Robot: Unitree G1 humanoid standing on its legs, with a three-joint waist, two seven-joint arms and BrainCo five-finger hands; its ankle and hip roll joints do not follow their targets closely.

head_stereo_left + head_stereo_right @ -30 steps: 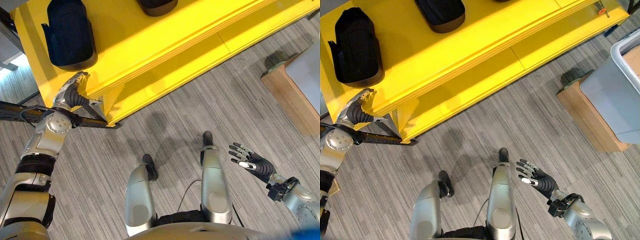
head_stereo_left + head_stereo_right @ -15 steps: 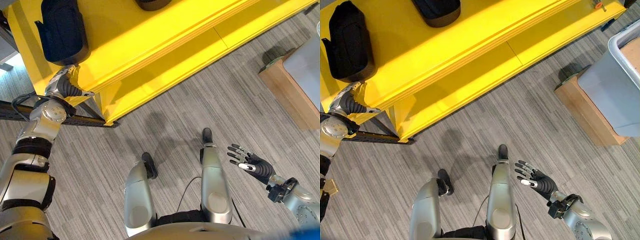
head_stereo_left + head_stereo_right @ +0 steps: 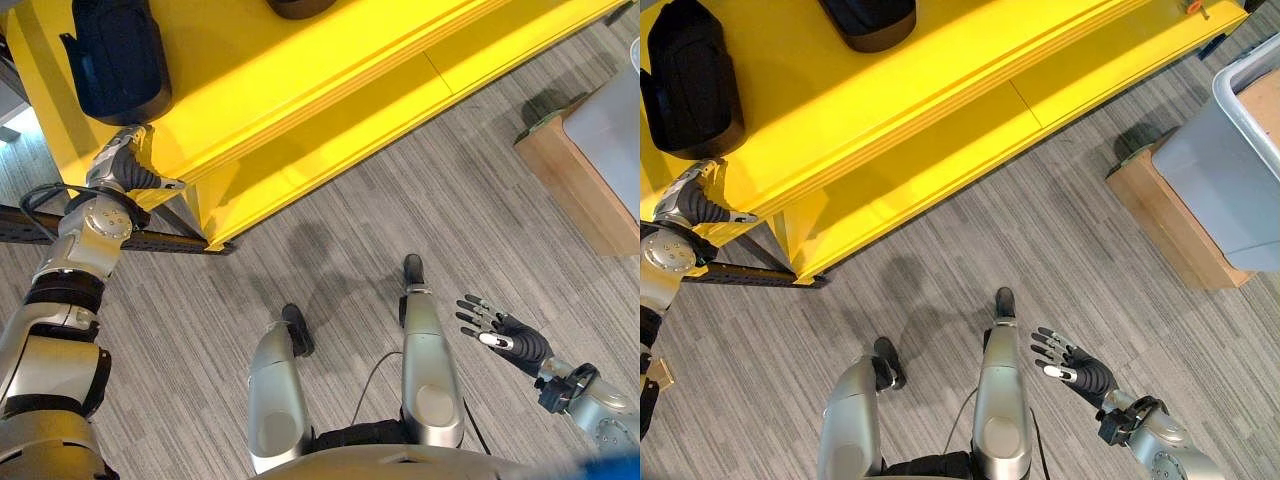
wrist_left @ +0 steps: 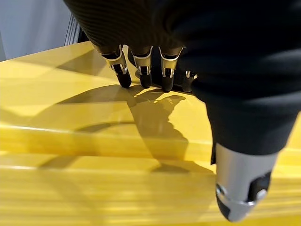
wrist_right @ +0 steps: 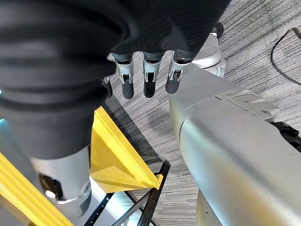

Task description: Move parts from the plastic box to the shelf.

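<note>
From my remote station, the yellow shelf (image 3: 900, 90) runs across the head views from 9 o'clock to 2 o'clock, and two black parts already lie on its top deck: one black part (image 3: 685, 75) at 10 o'clock and a second black part (image 3: 868, 20) at 12 o'clock, cut by the frame edge. I judge that at least those two are delivered. The grey plastic box (image 3: 1230, 180) stands at 3 o'clock on a wooden stand (image 3: 1165, 230), well apart from the shelf; I cannot see how many parts are left inside. My left hand (image 3: 125, 170) is at 9 o'clock by the shelf's corner, fingers (image 4: 141, 75) straight with tips at the deck, holding nothing. My right hand (image 3: 1072, 368) hangs over the carpet at 5 o'clock, fingers spread and empty. As I read it, no part is in transit, so the next fetch from the box is yet to begin.
</note>
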